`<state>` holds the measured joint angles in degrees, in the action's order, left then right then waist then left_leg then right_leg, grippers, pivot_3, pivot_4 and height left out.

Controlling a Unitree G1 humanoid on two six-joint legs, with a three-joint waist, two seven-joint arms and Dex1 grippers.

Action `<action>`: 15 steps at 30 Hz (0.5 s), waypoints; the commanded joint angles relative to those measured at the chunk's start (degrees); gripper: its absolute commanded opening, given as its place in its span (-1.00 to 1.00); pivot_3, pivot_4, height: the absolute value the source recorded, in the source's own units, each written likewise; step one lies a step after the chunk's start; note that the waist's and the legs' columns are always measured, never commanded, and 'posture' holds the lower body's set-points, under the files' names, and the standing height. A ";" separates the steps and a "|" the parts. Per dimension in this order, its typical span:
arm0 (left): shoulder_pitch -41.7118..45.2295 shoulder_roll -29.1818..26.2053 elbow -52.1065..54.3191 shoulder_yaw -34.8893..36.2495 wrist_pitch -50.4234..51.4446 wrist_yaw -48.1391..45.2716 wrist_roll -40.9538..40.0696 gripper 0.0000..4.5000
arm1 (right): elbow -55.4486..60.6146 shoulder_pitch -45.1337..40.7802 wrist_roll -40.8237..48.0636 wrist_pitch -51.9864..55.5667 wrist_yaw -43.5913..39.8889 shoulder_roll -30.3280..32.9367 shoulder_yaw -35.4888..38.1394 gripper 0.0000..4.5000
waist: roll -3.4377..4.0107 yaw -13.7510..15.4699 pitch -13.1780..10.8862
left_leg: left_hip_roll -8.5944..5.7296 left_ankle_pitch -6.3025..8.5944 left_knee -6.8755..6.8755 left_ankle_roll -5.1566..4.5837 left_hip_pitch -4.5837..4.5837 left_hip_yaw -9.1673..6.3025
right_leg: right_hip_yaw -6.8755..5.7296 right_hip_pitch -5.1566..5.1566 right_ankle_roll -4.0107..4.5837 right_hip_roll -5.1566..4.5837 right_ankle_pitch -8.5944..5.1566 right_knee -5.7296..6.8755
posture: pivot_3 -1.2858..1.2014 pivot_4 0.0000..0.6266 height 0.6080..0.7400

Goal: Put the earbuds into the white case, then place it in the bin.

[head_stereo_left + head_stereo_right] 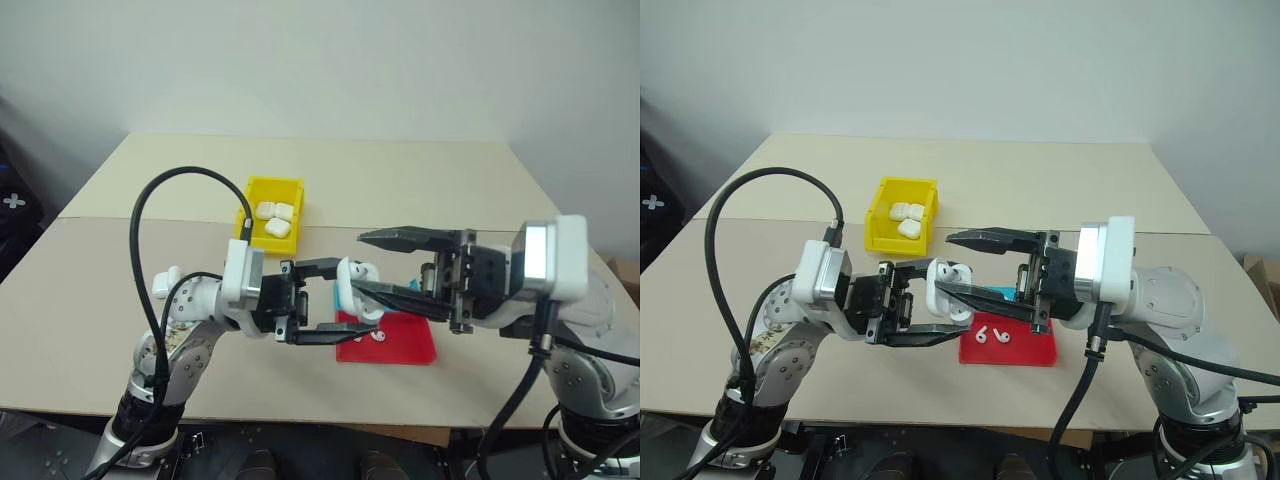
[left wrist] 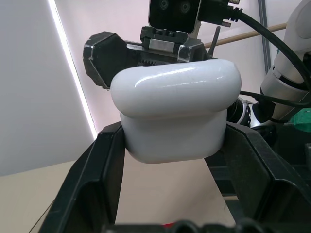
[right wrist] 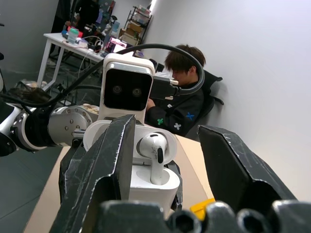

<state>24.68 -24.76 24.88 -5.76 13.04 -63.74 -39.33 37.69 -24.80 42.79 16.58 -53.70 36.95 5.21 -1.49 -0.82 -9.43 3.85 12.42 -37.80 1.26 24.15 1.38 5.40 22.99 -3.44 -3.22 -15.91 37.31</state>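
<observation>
My left gripper (image 1: 950,300) is shut on the white case (image 1: 948,285), which it holds in the air over the table's front with the lid flipped open. In the right wrist view one earbud (image 3: 155,155) stands in the case (image 3: 146,182), stem down. My right gripper (image 1: 355,262) faces the left one and is open. Its fingers (image 3: 104,165) straddle the earbud without touching it. Two more earbuds (image 1: 980,335) lie on the red tray (image 1: 1035,350) below. The yellow bin (image 1: 275,184) stands farther back on the table.
Three white cases (image 1: 277,218) lie in the yellow bin. A teal-blue tray edge (image 1: 1005,293) peeks from behind the right gripper. A black cable loops up from the left wrist, and another hangs down from the right. A person (image 3: 180,102) sits in the background of the right wrist view.
</observation>
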 commanded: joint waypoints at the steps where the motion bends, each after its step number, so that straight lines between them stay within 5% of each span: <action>1: 0.32 -0.17 0.65 1.54 -1.50 -0.31 -0.58 0.23 | -0.44 0.54 1.58 -0.88 -3.36 3.14 3.67 0.16 | 0.00 0.01 0.00 | 0.00 0.00 0.00 0.00 0.00 0.00 | 0.00 0.00 0.00 0.00 0.00 0.00 | 0.03 -0.52 1.00; 8: -4.97 -4.62 -2.09 4.82 -5.12 -5.54 0.51 0.23 | -4.23 -1.33 6.47 4.05 -3.66 12.02 11.54 0.16 | 0.00 -0.25 0.00 | 0.02 0.00 0.01 -0.01 -0.07 0.01 | 0.01 -0.07 0.01 0.01 0.00 -0.04 | 0.03 -0.52 1.00; 15: -12.24 -5.72 -4.40 9.86 -10.06 -11.23 -1.97 0.23 | -9.86 -3.59 -2.42 4.69 -7.19 19.76 6.24 0.16 | 0.00 -0.02 0.00 | 0.02 0.00 0.00 0.00 -0.09 0.04 | 0.00 -0.11 0.01 -0.03 0.00 -0.09 | 0.03 -0.52 1.00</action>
<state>13.27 -30.32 19.64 2.48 5.00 -73.61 -39.92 29.21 -26.52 43.97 21.50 -59.97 54.80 13.04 -1.49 -0.84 -9.43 3.87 12.42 -37.81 1.25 24.06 1.43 5.39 22.88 -3.43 -3.25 -15.91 37.21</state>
